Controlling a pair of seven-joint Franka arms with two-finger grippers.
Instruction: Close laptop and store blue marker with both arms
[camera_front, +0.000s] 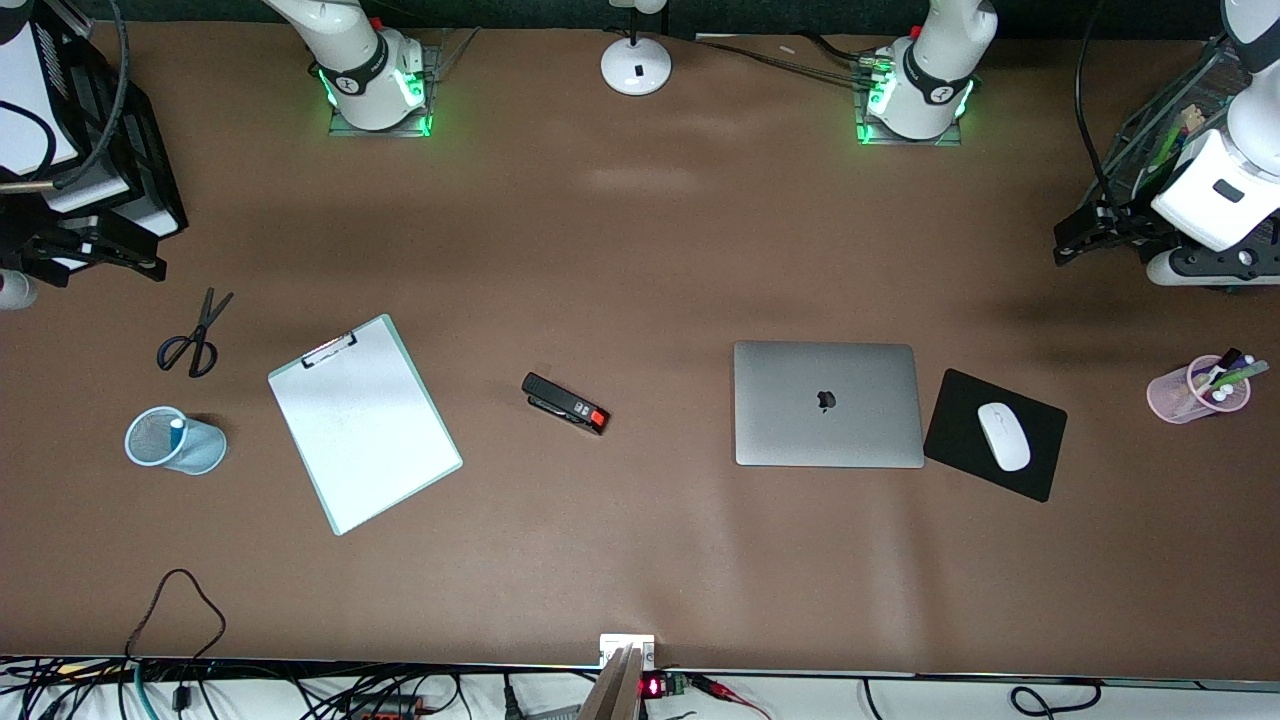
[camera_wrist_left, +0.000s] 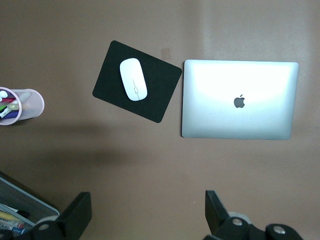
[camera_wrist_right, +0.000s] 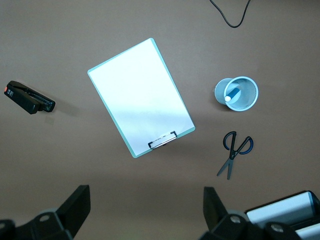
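Note:
The silver-grey laptop (camera_front: 827, 403) lies closed on the brown table, lid up with the dark apple logo showing; it also shows in the left wrist view (camera_wrist_left: 239, 99). The blue marker (camera_front: 177, 430) stands with its white end up inside a light blue mesh cup (camera_front: 170, 442) toward the right arm's end; the right wrist view shows the marker (camera_wrist_right: 231, 95) too. My left gripper (camera_front: 1072, 240) (camera_wrist_left: 148, 210) is open and empty, up over the table's left arm's end. My right gripper (camera_front: 110, 255) (camera_wrist_right: 147, 207) is open and empty, up over the right arm's end.
A black mouse pad (camera_front: 960, 425) with a white mouse (camera_front: 1003, 436) lies beside the laptop. A pink cup of markers (camera_front: 1198, 390), a black stapler (camera_front: 565, 403), a clipboard (camera_front: 364, 422), scissors (camera_front: 195, 338) and a white lamp base (camera_front: 636, 66) stand around.

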